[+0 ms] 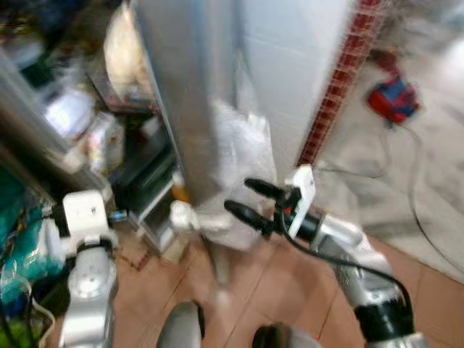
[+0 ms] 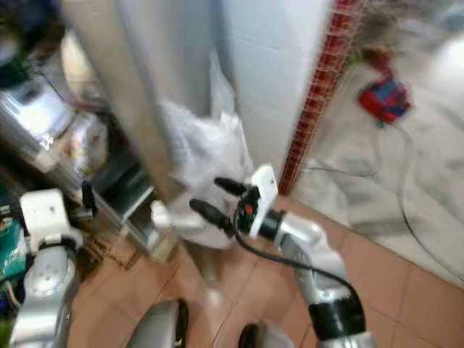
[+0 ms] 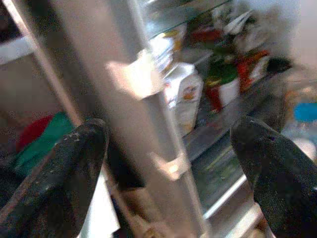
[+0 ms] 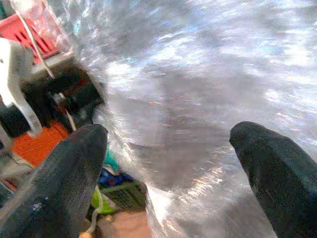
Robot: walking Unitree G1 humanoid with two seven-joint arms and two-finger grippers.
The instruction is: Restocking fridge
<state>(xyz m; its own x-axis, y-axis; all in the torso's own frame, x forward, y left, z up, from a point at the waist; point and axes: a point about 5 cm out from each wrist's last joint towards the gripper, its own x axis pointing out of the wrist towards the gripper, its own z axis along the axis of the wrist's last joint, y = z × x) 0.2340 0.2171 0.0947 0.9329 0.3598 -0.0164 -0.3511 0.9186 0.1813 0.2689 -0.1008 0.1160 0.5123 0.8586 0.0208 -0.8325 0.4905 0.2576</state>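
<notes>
Two hands of mine are up in front of me, both blurred. My right hand (image 1: 246, 199), at the centre of the frame, has its long black fingers (image 1: 250, 214) spread wide with nothing between them, their tips just at a crinkled, translucent plastic bag (image 1: 243, 156). In the right wrist view that bag (image 4: 198, 89) is glossy, wrinkled film directly ahead of my fingers. My left hand (image 3: 173, 163) sits at the lower left of the frame, also spread wide and empty, its rounded matte tips pointing at the fridge's open interior.

Beneath me the floor (image 1: 290, 283) is smooth terracotta tile, and the barest room lies in the lower middle of the frame.

Further on, the fridge door (image 1: 192, 94) stands as a tall, flat, silvery slab edge-on in the upper middle, the bag hanging against its right side. Left of it the fridge shelves (image 3: 223, 129) are crowded with a white carton (image 3: 185, 96), jars and packets. Beyond, at the right, a white tiled wall (image 1: 297, 65) ends in a red tiled strip (image 1: 341, 80), and a red and blue object (image 1: 391, 98) with a cable lies on pale floor at the upper right.
</notes>
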